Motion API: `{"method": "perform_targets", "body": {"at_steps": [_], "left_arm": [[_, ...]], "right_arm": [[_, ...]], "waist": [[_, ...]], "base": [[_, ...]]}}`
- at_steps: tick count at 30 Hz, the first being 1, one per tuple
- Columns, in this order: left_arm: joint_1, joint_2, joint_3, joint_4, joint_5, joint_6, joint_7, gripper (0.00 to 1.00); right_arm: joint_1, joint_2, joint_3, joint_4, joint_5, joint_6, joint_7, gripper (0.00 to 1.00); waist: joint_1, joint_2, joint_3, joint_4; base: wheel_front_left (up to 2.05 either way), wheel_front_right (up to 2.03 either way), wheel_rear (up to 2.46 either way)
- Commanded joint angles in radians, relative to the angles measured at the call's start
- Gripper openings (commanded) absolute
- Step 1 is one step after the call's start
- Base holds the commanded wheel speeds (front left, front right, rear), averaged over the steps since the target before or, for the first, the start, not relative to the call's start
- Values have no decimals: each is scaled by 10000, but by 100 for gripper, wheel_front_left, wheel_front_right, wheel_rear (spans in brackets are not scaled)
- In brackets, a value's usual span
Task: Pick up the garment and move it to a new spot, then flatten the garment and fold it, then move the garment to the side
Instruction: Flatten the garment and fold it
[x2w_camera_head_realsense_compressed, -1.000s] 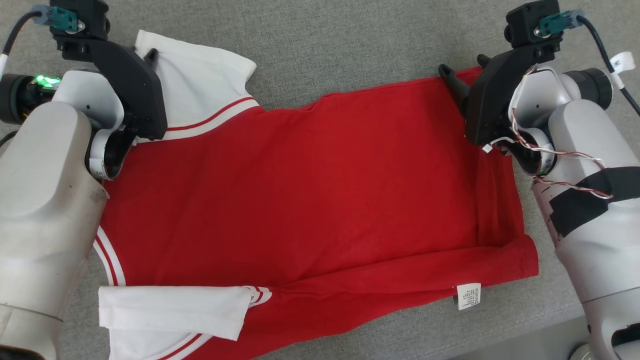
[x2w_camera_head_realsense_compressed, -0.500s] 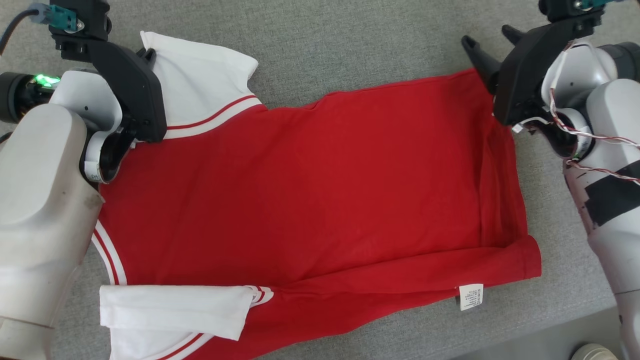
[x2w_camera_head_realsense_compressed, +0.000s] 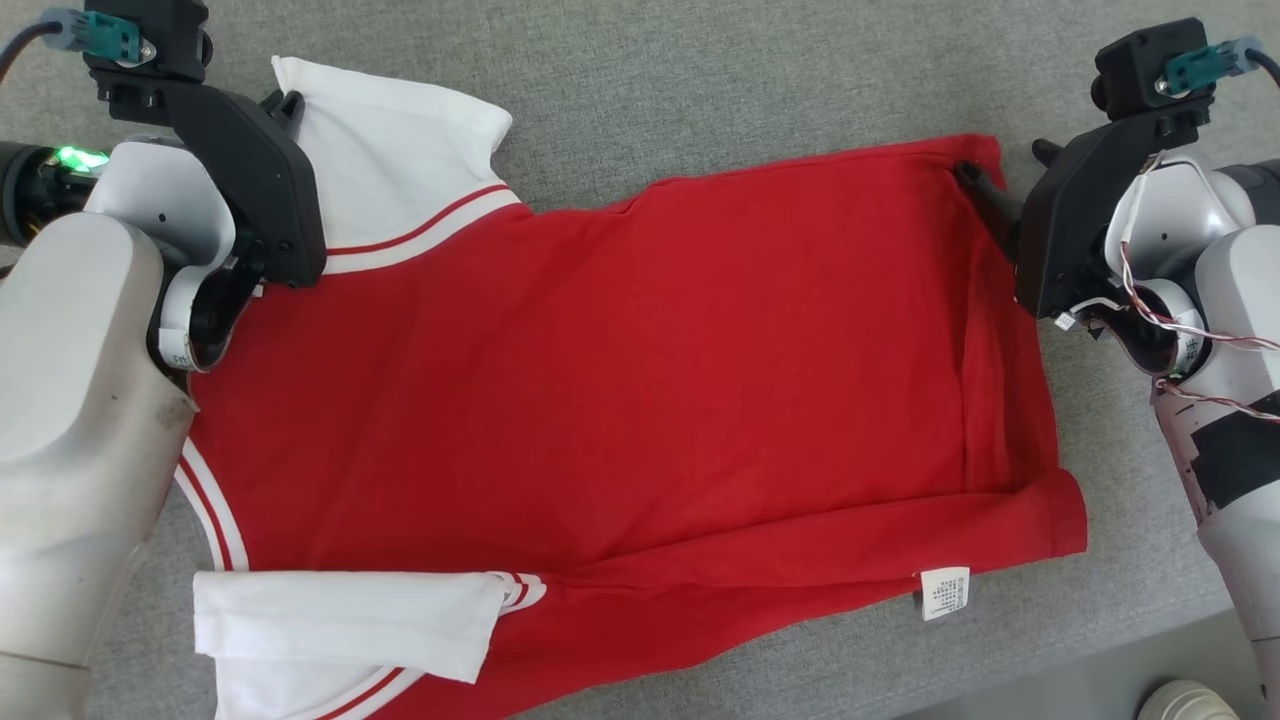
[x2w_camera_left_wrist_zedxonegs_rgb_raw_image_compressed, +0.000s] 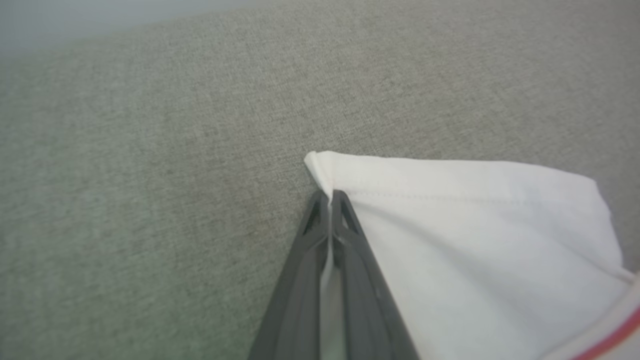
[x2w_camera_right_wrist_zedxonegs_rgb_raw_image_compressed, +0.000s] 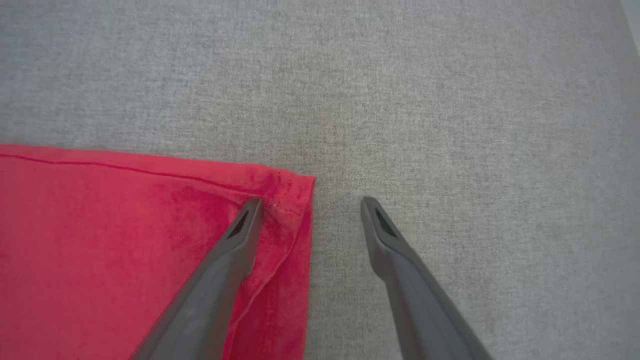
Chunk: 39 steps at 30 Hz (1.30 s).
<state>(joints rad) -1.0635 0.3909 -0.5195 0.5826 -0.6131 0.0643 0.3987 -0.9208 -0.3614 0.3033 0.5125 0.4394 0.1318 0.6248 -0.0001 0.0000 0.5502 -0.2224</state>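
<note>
Currently the left tool (x2w_camera_left_wrist_zedxonegs_rgb_raw_image_compressed: 330, 197) is pinching shut on the far white sleeve (x2w_camera_left_wrist_zedxonegs_rgb_raw_image_compressed: 475, 240) of the red T-shirt (x2w_camera_head_realsense_compressed: 640, 380), which is lying flat on the grey counter (x2w_camera_head_realsense_compressed: 700, 70). The right tool (x2w_camera_right_wrist_zedxonegs_rgb_raw_image_compressed: 311, 201) is gaping, one finger over the hem corner. The left forearm (x2w_camera_head_realsense_compressed: 70, 400) is covering the shirt's edge.

L gripper (x2w_camera_left_wrist_zedxonegs_rgb_raw_image_compressed: 330, 196) clamped onto sleeve (x2w_camera_left_wrist_zedxonegs_rgb_raw_image_compressed: 475, 240), R gripper (x2w_camera_right_wrist_zedxonegs_rgb_raw_image_compressed: 312, 202) back astride hem (x2w_camera_right_wrist_zedxonegs_rgb_raw_image_compressed: 287, 187)

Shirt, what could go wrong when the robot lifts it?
The left gripper pinches only the tip of the white sleeve, so it might slip out. The right gripper is open, one finger on the red hem corner and one over the grey surface. Closing there, it may catch too little, and the shirt would lift crooked.
</note>
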Motion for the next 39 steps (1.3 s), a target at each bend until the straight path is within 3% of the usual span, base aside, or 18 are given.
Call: {"method": "perform_targets", "body": {"at_steps": [1,8,10,11,12,13,17,27,39], "left_arm": [[484,228,-78,268,52,123,145,0],[490,259,-61,146,-32,100,18,0],[481,235,-56,124,-53,86,-79,0],[485,229,-57,118,-52,88,-116,0],[483,216,-61,110,-51,97,-186,0],[481,220,-66,85,-6,106,-279,0],[452,226,23,91,99,92,-927,0],[244,-32,-21,280,859,163,-3962,0],[1403,-896,-97,90,393,-261,-5947,0]], "right_arm": [[133,75,78,58,-47,-24,99,100],[53,369,271,520,166,-8,243,100],[26,476,353,740,339,-1,304,91],[4,517,405,860,417,1,364,57],[-22,542,437,975,460,1,390,34],[-53,544,419,1090,464,-1,346,0],[-331,533,249,1368,85,-8,-362,0],[-576,1056,-181,2064,-366,-24,-2351,0],[345,627,-602,2363,-52,-24,-3817,0]], "waist": [[1,0,28,39],[1,0,36,143],[1,0,11,193],[1,0,-3,210],[1,0,-15,226],[1,0,-24,245],[1,0,-62,290],[1,0,-501,332],[1,0,-1475,1101]], "base": [[0,0,0],[0,0,0],[0,0,0],[0,0,0],[0,0,0],[0,0,0],[0,0,0],[0,0,0],[0,0,0]]}}
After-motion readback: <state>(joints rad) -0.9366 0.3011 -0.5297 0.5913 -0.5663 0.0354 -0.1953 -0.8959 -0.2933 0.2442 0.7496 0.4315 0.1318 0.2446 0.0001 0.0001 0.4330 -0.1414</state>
